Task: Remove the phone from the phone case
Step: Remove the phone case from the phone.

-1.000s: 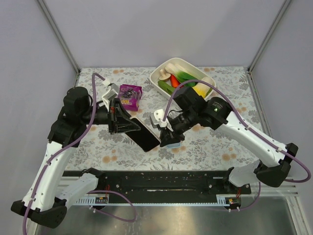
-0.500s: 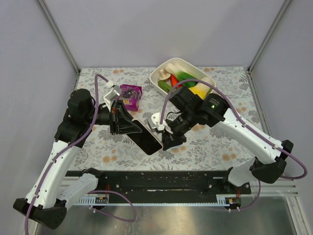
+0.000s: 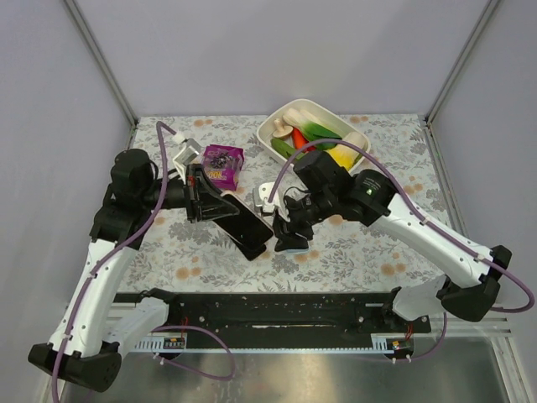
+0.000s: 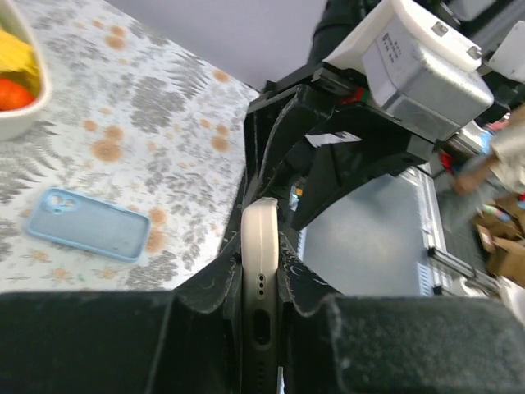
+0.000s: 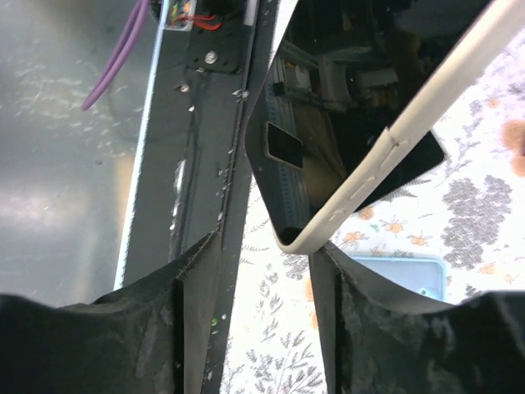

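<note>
My left gripper (image 3: 220, 210) is shut on the phone (image 3: 246, 225), which has a cream rim and a black screen, and holds it tilted above the table. In the left wrist view the phone's edge (image 4: 261, 234) stands upright, pinched in my left gripper (image 4: 261, 261). The light blue phone case (image 4: 86, 234) lies empty and flat on the flowered table, apart from the phone. My right gripper (image 3: 286, 232) is open over the case, which it mostly hides in the top view. In the right wrist view the phone's lower corner (image 5: 344, 205) hangs between and just above my open right gripper (image 5: 265, 245), with the case (image 5: 398, 271) beyond.
A white bowl (image 3: 278, 128) of toy vegetables stands at the back middle. A purple box (image 3: 223, 164) sits behind the left gripper. A black rail (image 3: 277, 311) runs along the table's front edge.
The left gripper has drawn the phone a little left and back, away from the right gripper. The right gripper has stayed over the case, shifting only slightly.
</note>
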Robot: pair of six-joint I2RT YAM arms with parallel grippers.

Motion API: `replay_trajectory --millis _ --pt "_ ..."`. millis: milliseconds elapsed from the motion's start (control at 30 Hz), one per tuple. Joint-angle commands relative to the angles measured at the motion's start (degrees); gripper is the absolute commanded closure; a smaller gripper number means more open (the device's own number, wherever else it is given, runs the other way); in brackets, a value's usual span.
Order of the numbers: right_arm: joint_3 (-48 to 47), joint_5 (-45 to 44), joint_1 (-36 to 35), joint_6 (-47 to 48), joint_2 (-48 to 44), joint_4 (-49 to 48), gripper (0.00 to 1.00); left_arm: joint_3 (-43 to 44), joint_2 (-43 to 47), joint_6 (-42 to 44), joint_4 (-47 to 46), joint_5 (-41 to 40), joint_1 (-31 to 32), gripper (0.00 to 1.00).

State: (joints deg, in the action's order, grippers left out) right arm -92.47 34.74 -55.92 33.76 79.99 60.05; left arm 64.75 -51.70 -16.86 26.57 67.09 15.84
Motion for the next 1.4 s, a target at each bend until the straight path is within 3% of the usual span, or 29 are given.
replay_trajectory --millis 0,267,467,800,1033,1200,1367 --pt "1.3 2.6 3.5 -9.8 -4.0 -12.6 0.39 5.1 0.5 1.7 -4.3 -5.6 -4.3 1.0" --pt "7.4 5.2 8.9 -23.4 -4.7 -27.1 0.35 5.6 -0.1 -19.1 -20.3 -5.9 -7.7 1.0" --pt "8.0 10.4 11.1 -28.9 -2.1 -34.0 0.37 8.2 -0.9 -25.7 -21.6 -10.3 -7.7 1.0" --pt "10.6 18.7 12.9 -35.9 -1.3 -43.1 0.51 2.1 -0.7 -41.0 -36.2 -9.9 -8.5 1.0" --pt "12.5 22.4 14.5 -40.1 -2.8 -48.7 0.49 -4.4 -0.7 -53.1 -49.6 -11.6 -11.2 1.0" --pt "13.6 22.6 16.5 -44.3 -3.7 -53.5 0.48 -6.0 -0.5 -53.9 -50.5 -12.4 -11.7 1.0" --pt "13.5 22.6 17.2 -45.4 -3.0 -55.6 0.59 -8.8 0.4 -54.6 -51.0 -12.9 -11.8 1.0"
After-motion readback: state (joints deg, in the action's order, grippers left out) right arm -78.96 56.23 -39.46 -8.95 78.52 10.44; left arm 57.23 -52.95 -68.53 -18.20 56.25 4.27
